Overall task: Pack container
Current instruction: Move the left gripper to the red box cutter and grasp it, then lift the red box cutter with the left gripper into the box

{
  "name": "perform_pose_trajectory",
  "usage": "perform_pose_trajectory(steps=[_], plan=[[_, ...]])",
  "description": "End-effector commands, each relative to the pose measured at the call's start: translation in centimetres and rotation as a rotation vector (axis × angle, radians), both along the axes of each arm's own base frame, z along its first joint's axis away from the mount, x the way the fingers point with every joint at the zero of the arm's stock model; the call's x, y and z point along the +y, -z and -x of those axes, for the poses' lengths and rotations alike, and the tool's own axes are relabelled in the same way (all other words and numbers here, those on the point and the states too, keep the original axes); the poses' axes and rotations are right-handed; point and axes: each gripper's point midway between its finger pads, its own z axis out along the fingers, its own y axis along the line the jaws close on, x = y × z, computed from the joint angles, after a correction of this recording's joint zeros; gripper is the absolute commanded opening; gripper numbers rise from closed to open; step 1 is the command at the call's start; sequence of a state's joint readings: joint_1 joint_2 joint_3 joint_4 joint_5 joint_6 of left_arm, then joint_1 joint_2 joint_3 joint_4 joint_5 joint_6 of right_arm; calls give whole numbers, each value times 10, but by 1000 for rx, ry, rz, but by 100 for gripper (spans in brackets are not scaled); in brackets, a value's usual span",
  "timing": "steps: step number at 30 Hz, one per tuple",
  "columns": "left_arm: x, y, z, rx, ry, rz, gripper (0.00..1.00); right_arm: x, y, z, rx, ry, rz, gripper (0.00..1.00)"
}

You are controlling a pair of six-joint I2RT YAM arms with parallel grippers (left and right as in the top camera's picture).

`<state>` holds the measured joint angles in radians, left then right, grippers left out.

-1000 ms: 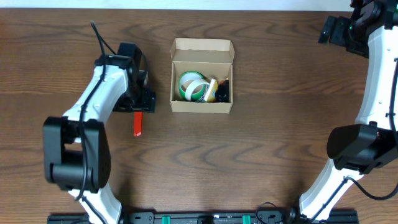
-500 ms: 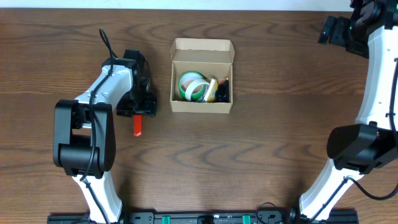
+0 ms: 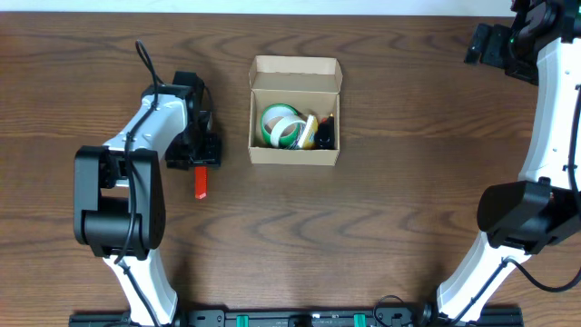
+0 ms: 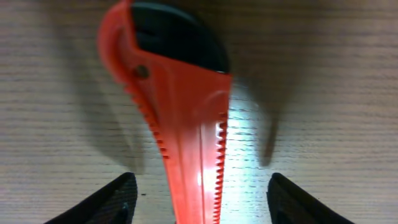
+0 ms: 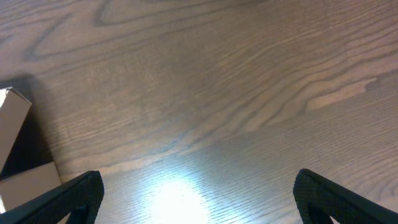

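The container (image 3: 294, 155) is an open tan cardboard box at the table's middle, its flap lid standing at the back. Inside lie a green and white tape roll (image 3: 281, 125) and a yellow and black cutter (image 3: 319, 132). A red cutter (image 3: 201, 183) lies on the table left of the box. My left gripper (image 3: 194, 156) hangs over its upper end. In the left wrist view the red cutter (image 4: 186, 130) with its black end lies between the open fingers (image 4: 199, 202), not gripped. My right gripper (image 3: 495, 45) is open and empty at the far right back.
The right wrist view shows bare wood between the open fingers (image 5: 199, 193) and a corner of the box (image 5: 13, 143) at its left edge. The arm bases stand at the front left and front right.
My left gripper has come down lower over the red cutter. The cutter, the box and the right arm have not moved.
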<state>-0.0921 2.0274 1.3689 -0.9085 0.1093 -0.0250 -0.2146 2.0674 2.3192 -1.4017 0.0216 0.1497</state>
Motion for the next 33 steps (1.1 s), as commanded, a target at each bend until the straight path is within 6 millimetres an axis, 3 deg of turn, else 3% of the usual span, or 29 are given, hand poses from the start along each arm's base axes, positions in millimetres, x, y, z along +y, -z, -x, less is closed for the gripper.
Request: perform_pose_trajectory(steps=[1, 10, 17, 20, 24, 33], plan=[[5, 6, 4, 20, -4, -14, 61, 4, 0, 1, 3, 6, -10, 99], [5, 15, 8, 54, -4, -16, 61, 4, 0, 1, 3, 6, -10, 99], [6, 29, 18, 114, -3, -21, 50, 4, 0, 1, 3, 6, -10, 99], [6, 29, 18, 113, -3, -21, 38, 4, 0, 1, 2, 6, -10, 99], [6, 26, 17, 117, -4, -21, 20, 4, 0, 1, 2, 6, -10, 99], [7, -3, 3, 111, 26, -28, 14, 4, 0, 1, 1, 6, -10, 99]])
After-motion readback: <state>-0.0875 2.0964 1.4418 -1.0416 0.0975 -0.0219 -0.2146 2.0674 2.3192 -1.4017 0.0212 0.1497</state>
